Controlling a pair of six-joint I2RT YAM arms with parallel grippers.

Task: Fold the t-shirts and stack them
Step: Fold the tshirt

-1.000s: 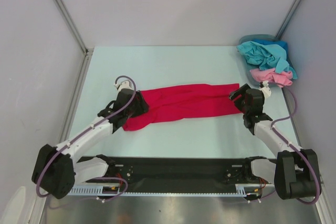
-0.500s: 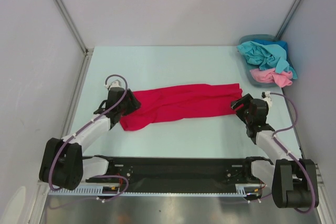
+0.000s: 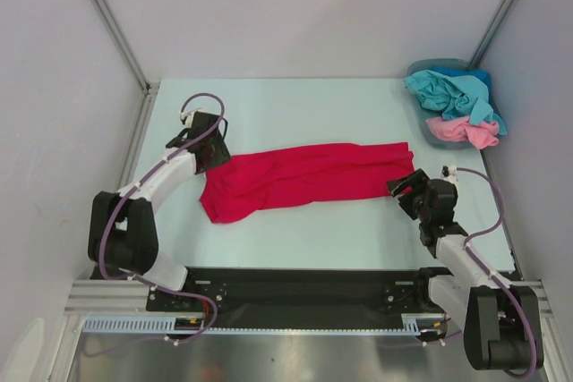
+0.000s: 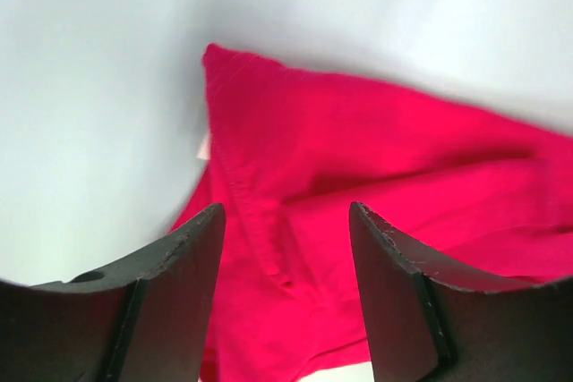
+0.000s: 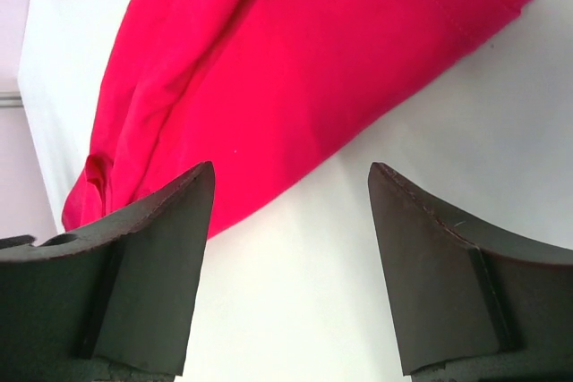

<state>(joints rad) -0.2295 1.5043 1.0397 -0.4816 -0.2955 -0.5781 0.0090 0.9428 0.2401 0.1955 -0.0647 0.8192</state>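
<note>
The crimson red t-shirt (image 3: 304, 181) lies as a long folded strip across the middle of the table. My left gripper (image 3: 213, 155) hovers open by its far left corner. In the left wrist view the red t-shirt (image 4: 376, 185) fills the gap between the fingers of that gripper (image 4: 286, 221), and a bit of white label (image 4: 204, 145) peeks out at the cloth's edge. My right gripper (image 3: 403, 190) stands open just off the shirt's right end. Seen from the right wrist, the gripper (image 5: 291, 185) is over bare table with the red t-shirt (image 5: 295, 69) ahead.
A blue-grey basket (image 3: 436, 65) sits at the back right corner, heaped with a teal-blue t-shirt (image 3: 448, 91) and a light pink t-shirt (image 3: 461, 131). Metal posts and white walls close in the table's left, right and back sides.
My left gripper has swung from the shirt's near left end out to its far left corner. My right gripper has drawn back toward me off the right end. The shirt lies still.
</note>
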